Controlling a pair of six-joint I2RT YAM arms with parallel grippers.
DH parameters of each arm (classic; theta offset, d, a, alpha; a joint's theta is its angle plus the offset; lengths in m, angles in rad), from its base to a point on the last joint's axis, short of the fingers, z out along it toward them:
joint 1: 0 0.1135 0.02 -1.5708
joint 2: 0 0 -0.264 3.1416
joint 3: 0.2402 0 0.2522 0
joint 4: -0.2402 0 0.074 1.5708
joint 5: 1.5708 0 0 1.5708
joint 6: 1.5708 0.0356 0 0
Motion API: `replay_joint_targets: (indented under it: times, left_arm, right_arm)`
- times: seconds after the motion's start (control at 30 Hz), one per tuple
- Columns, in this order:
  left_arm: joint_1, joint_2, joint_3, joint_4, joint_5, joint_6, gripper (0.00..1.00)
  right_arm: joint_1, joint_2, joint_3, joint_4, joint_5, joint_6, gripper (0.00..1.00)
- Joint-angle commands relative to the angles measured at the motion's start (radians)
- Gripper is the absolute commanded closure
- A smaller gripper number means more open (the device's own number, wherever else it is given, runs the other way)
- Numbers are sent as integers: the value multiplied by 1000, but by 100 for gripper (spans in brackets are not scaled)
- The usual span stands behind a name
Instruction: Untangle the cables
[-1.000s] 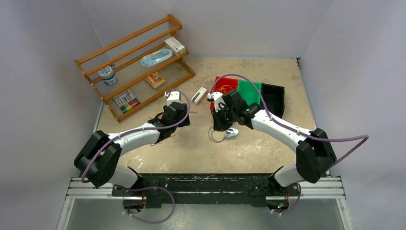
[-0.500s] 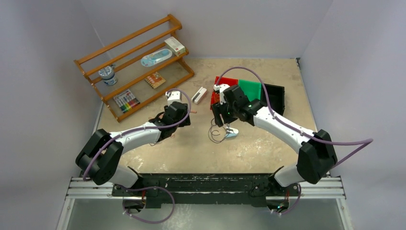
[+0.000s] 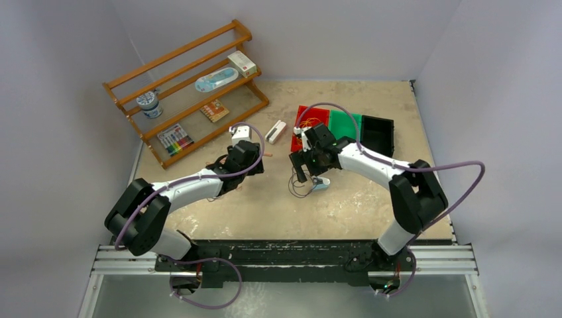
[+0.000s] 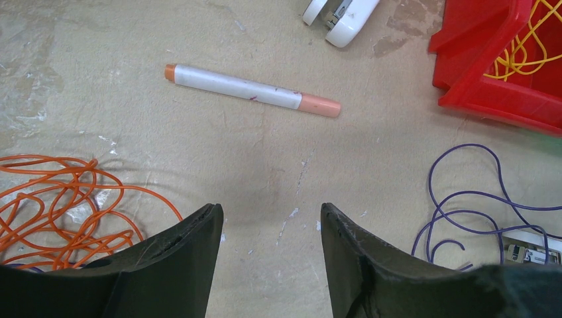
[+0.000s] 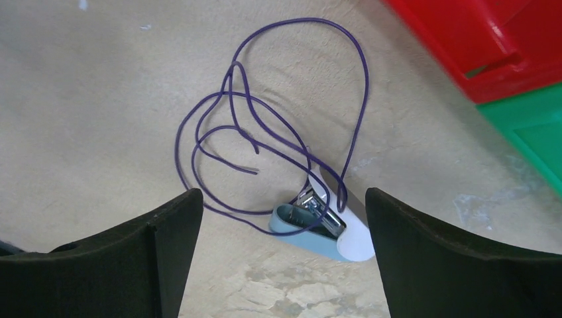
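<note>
Left fingers (image 4: 179,265) and right fingers (image 5: 132,258) are spread, empty. A thin purple wire (image 5: 244,132) lies near the red plastic bin (image 5: 490,46), a tangled orange wire (image 4: 59,199) farther off; both are judged light and limp, best pinched at a free loop.

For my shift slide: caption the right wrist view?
Right claw open above a loose purple cable touching a blue-and-white stapler on the table, red bin and green bin beside.
</note>
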Motion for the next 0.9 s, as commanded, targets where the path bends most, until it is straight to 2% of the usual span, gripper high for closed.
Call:
replay_joint_targets:
  times: [0.0, 0.27, 0.53, 0.63, 0.7, 0.8, 0.87]
  left_arm:
    - [5, -35, 37, 16, -4, -2, 44]
    - [5, -41, 35, 12, -8, 2, 45]
    - [7, -42, 28, 13, -12, 1, 45]
    - [8, -44, 27, 15, -12, -1, 45]
    - [8, -45, 28, 15, -14, -1, 45]
    - [10, -49, 28, 11, -15, 0, 44]
    - [12, -54, 27, 9, -18, 2, 45]
  right_arm:
    - [-7, 46, -3, 49, -9, -21, 8]
    - [-10, 166, 41, 116, 28, -30, 24]
    - [-10, 214, 50, 131, 30, -42, 58]
    - [-10, 221, 48, 139, 23, -41, 77]
    - [-10, 215, 47, 148, 14, -38, 86]
    - [-10, 168, 42, 176, -13, -33, 98]
    - [-10, 109, 34, 202, -29, -25, 100]
